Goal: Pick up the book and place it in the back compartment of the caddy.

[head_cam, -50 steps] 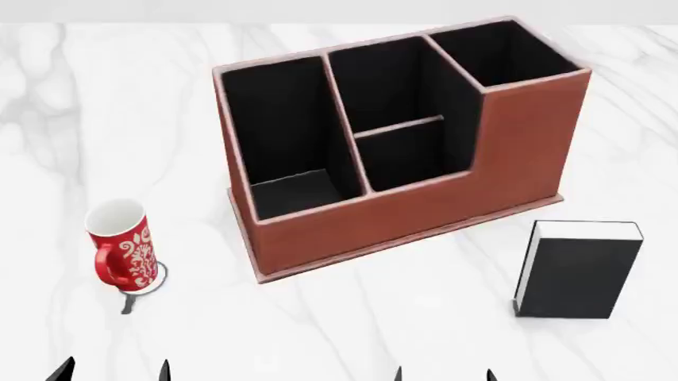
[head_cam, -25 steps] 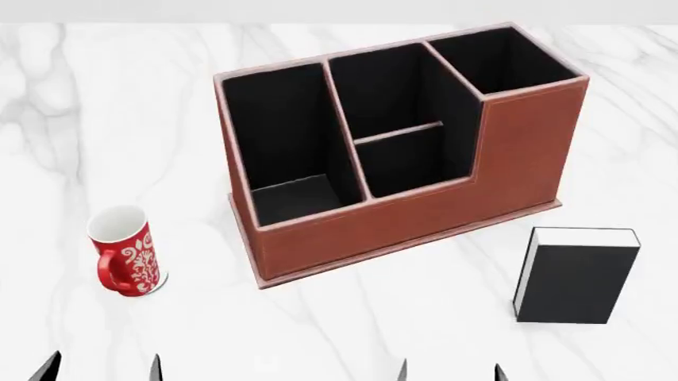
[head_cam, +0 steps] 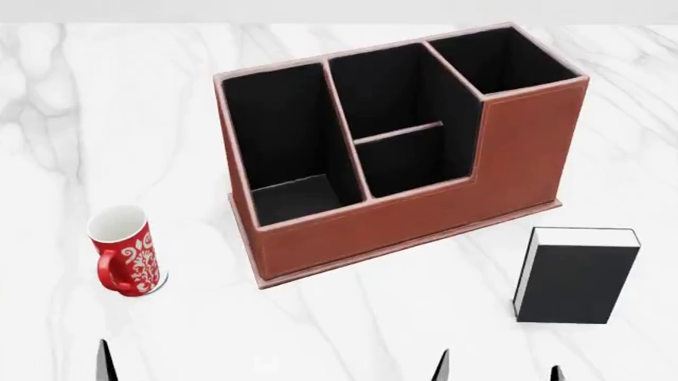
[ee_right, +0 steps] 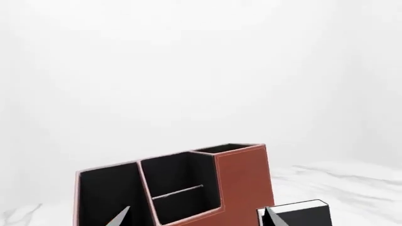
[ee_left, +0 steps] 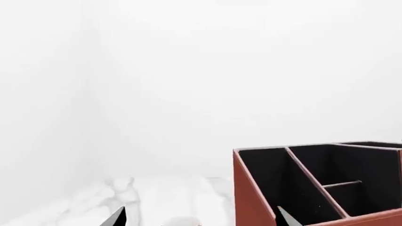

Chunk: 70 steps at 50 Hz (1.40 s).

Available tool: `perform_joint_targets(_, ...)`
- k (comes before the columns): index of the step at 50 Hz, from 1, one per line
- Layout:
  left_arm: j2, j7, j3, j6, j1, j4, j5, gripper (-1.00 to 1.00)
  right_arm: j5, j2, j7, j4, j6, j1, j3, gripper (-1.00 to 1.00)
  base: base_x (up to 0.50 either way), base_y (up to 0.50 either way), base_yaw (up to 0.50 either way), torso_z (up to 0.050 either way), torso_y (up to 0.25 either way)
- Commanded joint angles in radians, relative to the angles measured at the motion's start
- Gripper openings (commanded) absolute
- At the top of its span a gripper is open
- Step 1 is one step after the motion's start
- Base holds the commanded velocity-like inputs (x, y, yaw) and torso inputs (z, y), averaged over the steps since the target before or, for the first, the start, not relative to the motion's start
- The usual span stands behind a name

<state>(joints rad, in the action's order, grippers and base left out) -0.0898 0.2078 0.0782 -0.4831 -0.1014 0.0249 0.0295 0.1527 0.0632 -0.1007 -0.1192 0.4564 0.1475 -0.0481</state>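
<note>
The black book with white page edges stands upright on the marble table, right of the caddy's near corner; it also shows in the right wrist view. The reddish-brown caddy stands mid-table and shows in both wrist views. Its smallest cell lies just behind the low brown wall, on the near side of the middle divider. My right gripper is open and empty, short of the book. My left gripper is open and empty; only one of its fingertips shows in the head view.
A red-and-white patterned mug stands upright left of the caddy, ahead of my left gripper; its rim shows between that gripper's tips. White marble table lies between the grippers and the caddy.
The head view tilted up slightly at first, then held. My right gripper's tips moved right, toward the book. Only one left fingertip now shows in the head view. Book, caddy and mug stayed put.
</note>
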Motion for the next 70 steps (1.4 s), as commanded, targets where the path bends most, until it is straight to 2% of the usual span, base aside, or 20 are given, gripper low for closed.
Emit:
perform_joint_targets(1,-0.017,0.037,0.003,-0.128,-0.03,0.014,-0.005,1.0,0.021,0.006,-0.021,-0.005,0.126,0.027,-0.005,1.0,0.0,0.0,0.0,0.0,0.0)
perform_joint_targets(18,-0.025,0.096,-0.024,-0.233,-0.033,-0.003,-0.049,1.0,0.119,0.027,-0.061,-0.005,0.18,0.027,0.007,1.0,0.0,0.0,0.0,0.0,0.0)
perform_joint_targets(70,-0.065,0.145,0.018,-0.213,-0.019,-0.01,-0.066,1.0,0.147,0.073,-0.107,-0.002,0.208,0.027,-0.042,1.0,-0.03,-0.09,0.0,0.0,0.0)
